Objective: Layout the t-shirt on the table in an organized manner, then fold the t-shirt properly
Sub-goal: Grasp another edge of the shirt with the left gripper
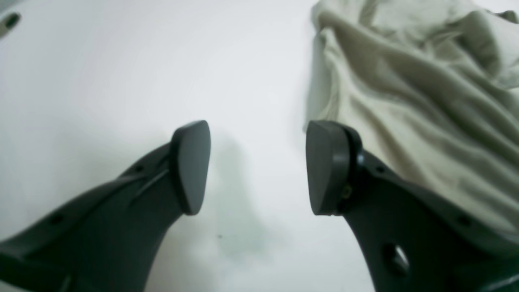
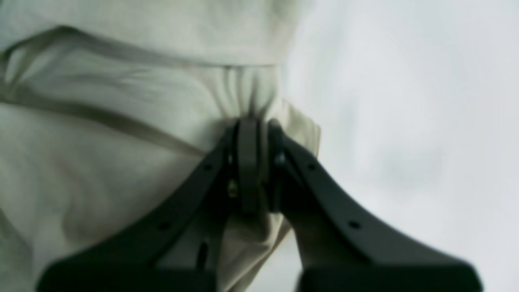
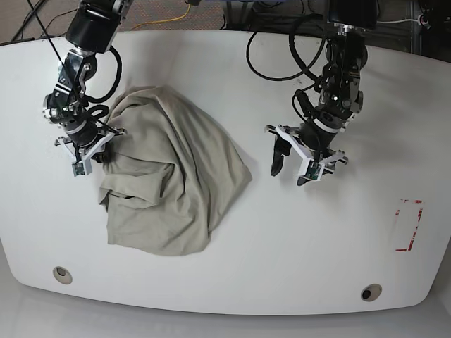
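The beige t-shirt lies crumpled in a heap on the left half of the white table. My right gripper is shut on the t-shirt's left edge; in the right wrist view the cloth bunches into pleats between the closed fingertips. My left gripper hovers open over bare table to the right of the t-shirt, a short gap from its edge. In the left wrist view the left gripper holds nothing, and the t-shirt lies just beyond its right finger.
Two round grommet holes sit near the front edge. A red tape rectangle marks the table's right side. Black cables trail across the back edge behind the left arm.
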You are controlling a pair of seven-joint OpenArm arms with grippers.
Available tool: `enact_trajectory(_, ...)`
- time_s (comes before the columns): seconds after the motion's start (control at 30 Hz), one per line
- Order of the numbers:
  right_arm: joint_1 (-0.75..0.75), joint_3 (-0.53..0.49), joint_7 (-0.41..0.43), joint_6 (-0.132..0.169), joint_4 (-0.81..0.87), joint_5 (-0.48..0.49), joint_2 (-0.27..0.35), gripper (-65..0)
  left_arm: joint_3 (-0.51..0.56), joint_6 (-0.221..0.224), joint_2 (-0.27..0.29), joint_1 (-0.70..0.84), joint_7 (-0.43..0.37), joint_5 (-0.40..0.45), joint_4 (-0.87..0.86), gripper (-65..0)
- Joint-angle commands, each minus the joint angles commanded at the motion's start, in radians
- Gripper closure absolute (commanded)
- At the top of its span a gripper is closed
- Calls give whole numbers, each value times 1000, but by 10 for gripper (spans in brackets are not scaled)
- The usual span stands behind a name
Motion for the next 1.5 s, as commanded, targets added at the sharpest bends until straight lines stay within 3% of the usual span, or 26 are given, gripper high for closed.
enact_trajectory(0.17, -37, -2, 0, 0, 38, 2, -18, 0, 12, 0, 14, -81, 0, -57, -118, -493)
enact_trajectory(0.87, -61, -3, -38, 2, 132, 2, -49, 0, 261, 0, 23, -344, -6, -209, -563, -475)
enact_trajectory(0.93, -63, -3, -40, 14, 147, 2, -51, 0, 290, 0, 23, -365, -6, -213, -611, -414)
enact_trajectory(1.03, -61, -3, -69, 26, 152, 2, -51, 0, 307, 0, 48, -387, -6, -215, -666, -229)
enact_trajectory(1.1, -60, -3, -78, 31, 152, 2, -51, 0, 299, 0, 66, -399, -6, -213, -709, -72)
enact_trajectory(1.17, -60, -3, -78, 31, 152, 2, -51, 0, 295, 0, 69, -410, -6, -212, -740, -8)
enact_trajectory(1.43, -31, -3, -81, 31, 167, 2, -49, 0, 292, 3, 60, -419, -2, -212, -666, 0)
enact_trajectory(1.5, -21, -2, -81, 31, 187, 2, -49, 0, 267, 3, 23, -417, 6, -213, -600, 0)
